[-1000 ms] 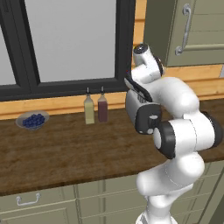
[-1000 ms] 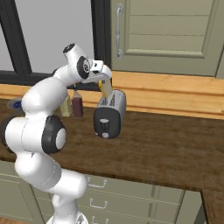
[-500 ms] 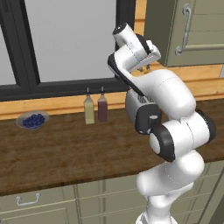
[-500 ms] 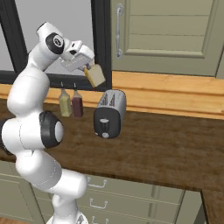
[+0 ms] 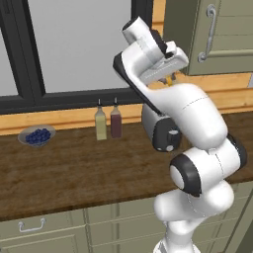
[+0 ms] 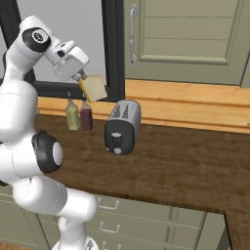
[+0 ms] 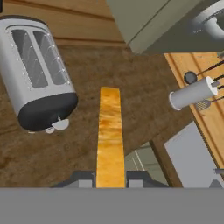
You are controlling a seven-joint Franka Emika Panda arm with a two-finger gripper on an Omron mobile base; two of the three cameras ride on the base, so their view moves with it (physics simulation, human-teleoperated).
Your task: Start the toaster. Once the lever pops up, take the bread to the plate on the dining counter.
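Bread (image 6: 93, 88) is the thing to follow now: the slice hangs high over the wooden table (image 6: 185, 166), pinched between the tips of the end effector (image 6: 83, 77), up and to the left of the toaster (image 6: 122, 127). That toaster sits near the table's back edge, both slots empty in the hand view, lever end toward the front edge. Two bottles (image 5: 108, 120) stand just left of it, with a bowl of blueberries (image 5: 36, 136) further toward the left end.

The risk, as I judge it, is the carry. Only one edge of the slice is gripped and most of it juts free, so a quick swing or base turn could pry it loose, or knock it against the cabinet door (image 6: 185, 34) nearby. The plate and dining counter are out of sight, so a long trip seems likely.

Compared with a second ago, the arm has lifted: the slice was just above the toaster's top then, and now it is well clear.
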